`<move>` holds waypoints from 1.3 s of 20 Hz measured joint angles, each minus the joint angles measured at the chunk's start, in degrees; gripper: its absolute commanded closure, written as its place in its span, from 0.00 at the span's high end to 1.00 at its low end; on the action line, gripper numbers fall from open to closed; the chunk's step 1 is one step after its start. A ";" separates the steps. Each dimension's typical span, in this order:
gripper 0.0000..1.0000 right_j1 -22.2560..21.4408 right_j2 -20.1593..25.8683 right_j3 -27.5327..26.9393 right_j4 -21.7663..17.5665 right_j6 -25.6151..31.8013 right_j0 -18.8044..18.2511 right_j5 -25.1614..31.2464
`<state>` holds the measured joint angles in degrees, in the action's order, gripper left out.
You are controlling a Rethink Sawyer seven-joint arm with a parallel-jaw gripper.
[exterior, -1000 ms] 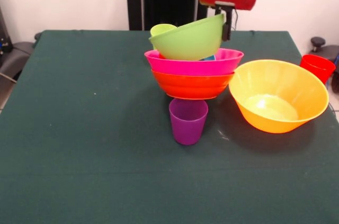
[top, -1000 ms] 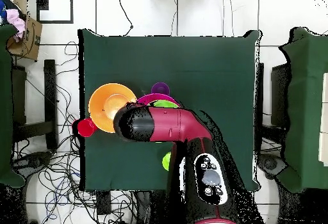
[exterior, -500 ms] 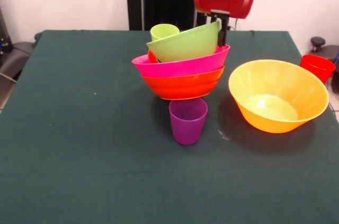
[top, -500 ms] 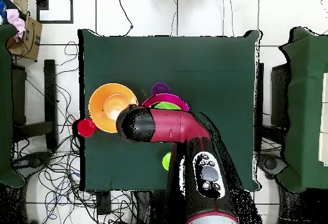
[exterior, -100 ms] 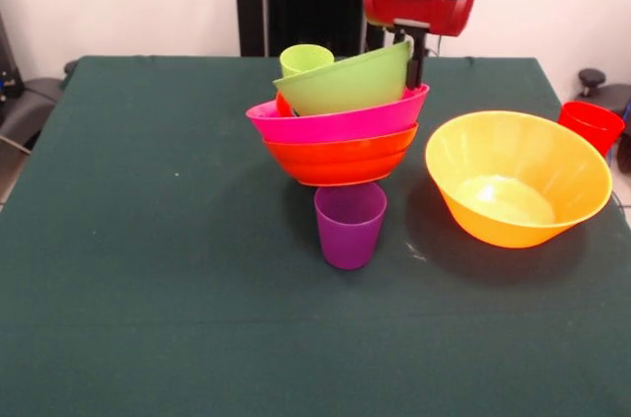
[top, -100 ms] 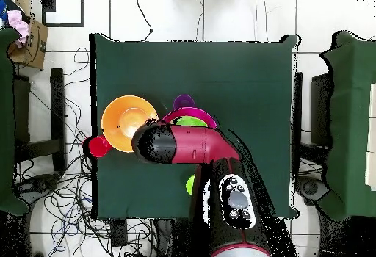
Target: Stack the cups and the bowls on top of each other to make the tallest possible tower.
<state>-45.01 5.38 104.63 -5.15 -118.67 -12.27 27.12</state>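
A tilted tower stands mid-table: a lime green bowl (exterior, -100 ms: 350,82) in a pink bowl (exterior, -100 ms: 340,123) in a red-orange bowl (exterior, -100 ms: 340,161), right sides raised. A small orange-red rim (exterior, -100 ms: 283,104) peeks out between green and pink. My gripper (exterior, -100 ms: 414,47) comes down at the tower's upper right, shut on the lime green bowl's rim. A purple cup (exterior, -100 ms: 350,225) stands upright just in front of the tower, and a lime green cup (exterior, -100 ms: 306,58) behind it. In the overhead view the arm hides most of the tower; the pink bowl's rim (top, -100 ms: 175,113) and the purple cup (top, -100 ms: 183,101) show.
A large orange bowl (exterior, -100 ms: 518,177) sits upright to the right of the tower, also seen as the orange bowl (top, -100 ms: 126,117) from overhead. A red cup (exterior, -100 ms: 590,126) stands at the table's right edge. The table (exterior, -100 ms: 148,289) is dark green cloth.
Over the last second the tower shifted a little left and tipped, its right side lifting as the gripper moved down. Since half a second ago almost nothing has moved.
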 measured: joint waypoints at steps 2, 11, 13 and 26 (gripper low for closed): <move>1.00 0.00 -0.49 -0.04 0.00 0.00 0.27 0.00; 1.00 0.16 -1.56 -0.56 0.00 0.00 1.36 0.00; 1.00 0.28 -1.62 -0.73 0.00 0.00 1.53 0.00; 1.00 -1.98 -1.88 -1.29 0.55 0.00 3.00 1.95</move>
<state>-46.99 3.50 103.34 -4.60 -118.67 -9.27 29.07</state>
